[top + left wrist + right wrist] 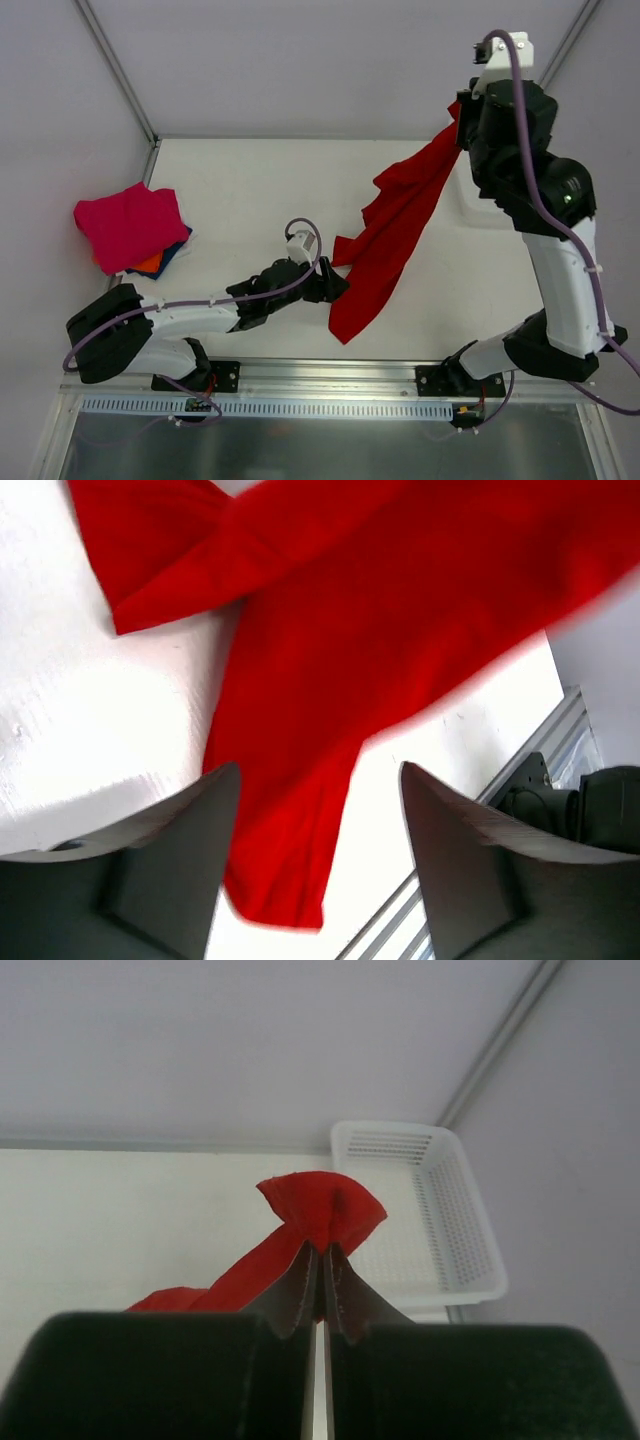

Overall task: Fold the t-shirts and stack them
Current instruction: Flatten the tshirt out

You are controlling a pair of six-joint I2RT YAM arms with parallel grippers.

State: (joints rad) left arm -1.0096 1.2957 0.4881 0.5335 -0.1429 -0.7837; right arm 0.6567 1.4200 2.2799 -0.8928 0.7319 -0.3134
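Nearest the front edge, the left arm lies low and stretched out to the right over the table (250, 180), its left gripper (335, 285) released, both fingers (170, 860) well apart with the lowest corner of the red t-shirt (395, 235) lying between them, untouched as far as can be seen. The shirt climbs diagonally from there, up and to the right. At the table's left side sits a folded stack: a magenta-pink t-shirt (130, 225) on top, an orange t-shirt (150, 263) and a dark blue t-shirt (178, 248) peeking out beneath. The right arm rises from its base, elbow bent, wrist raised high over the far right; the right gripper (320, 1252) is clenched on the red shirt's top edge. Beyond it stands a white mesh basket (470, 1220)
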